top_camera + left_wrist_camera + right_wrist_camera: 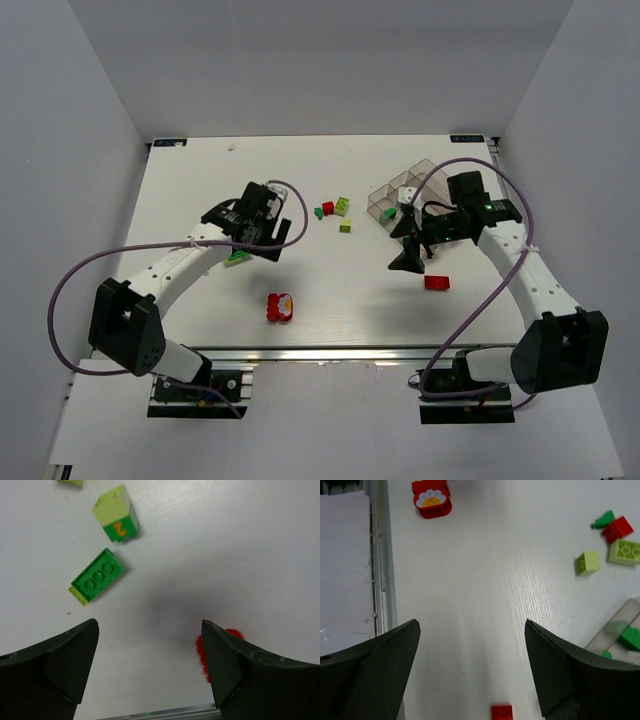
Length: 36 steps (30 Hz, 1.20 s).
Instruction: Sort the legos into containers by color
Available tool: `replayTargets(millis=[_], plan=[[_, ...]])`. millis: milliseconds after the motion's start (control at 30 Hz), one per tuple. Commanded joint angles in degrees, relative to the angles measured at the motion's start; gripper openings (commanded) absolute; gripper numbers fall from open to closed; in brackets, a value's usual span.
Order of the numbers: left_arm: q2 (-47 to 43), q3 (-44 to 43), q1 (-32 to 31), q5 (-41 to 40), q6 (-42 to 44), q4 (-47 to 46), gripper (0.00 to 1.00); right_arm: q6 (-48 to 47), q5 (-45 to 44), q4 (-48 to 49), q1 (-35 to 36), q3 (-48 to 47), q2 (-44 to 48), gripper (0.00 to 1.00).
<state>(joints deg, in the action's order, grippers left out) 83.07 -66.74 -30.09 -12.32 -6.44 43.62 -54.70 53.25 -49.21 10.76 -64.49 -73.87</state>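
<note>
Our left pincer (pixel 150 647) hangs released and empty over the surface (pixel 225 555), with a green brick (pixel 96 576) lying just ahead of it. We see our right pincer (pixel 472 647) spread wide and empty too. A red brick (pixel 501 712) lies on the surface beneath its gap, and the clear tray (pixel 618 624) sits near it.

My left tool (pixel 149 647) hangs over the white desk (pixel 235 555), fingers wide apart, nothing between them. Green brick (pixel 97 575), three studs showing, lies upper left with a pale strip at one end. Beyond it sits a two-tone block (pixel 116 515), pale yellow-green over green, marked "2". Red brick (pixel 201 652) is half hidden by one finger.
</note>
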Motion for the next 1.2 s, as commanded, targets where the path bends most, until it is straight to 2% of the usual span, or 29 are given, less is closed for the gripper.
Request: replayTargets(millis=[0, 133, 333, 600, 833, 1167], plan=[[-3.6, 4.2, 0.6, -0.6, 14.4, 2.5, 0.93, -4.0, 0.9, -2.1, 3.4, -4.3, -2.4, 0.89], [-2.3, 7.8, 2.8, 0.6, 24.3, -3.5, 0.92, -3.4, 0.9, -2.7, 5.1, -7.5, -6.2, 0.89], [5.1, 3.5, 6.7, 3.2, 30.7, -6.2, 0.91, -3.3, 1.2, -4.2, 5.7, -9.1, -7.8, 0.89], [14.4, -1.2, 8.9, 7.5, 33.2, -6.2, 0.85, -2.9, 0.8, -3.4, 5.9, -7.0, -6.4, 0.89], [15.2, 0.5, 10.2, 7.9, 35.1, -8.2, 0.83, -1.7, 0.0, -2.2, 5.9, -4.4, -4.8, 0.89], [17.2, 1.3, 10.8, 9.2, 35.4, -9.1, 0.76, -1.6, -0.8, -2.4, 6.0, -5.6, -5.1, 0.89]])
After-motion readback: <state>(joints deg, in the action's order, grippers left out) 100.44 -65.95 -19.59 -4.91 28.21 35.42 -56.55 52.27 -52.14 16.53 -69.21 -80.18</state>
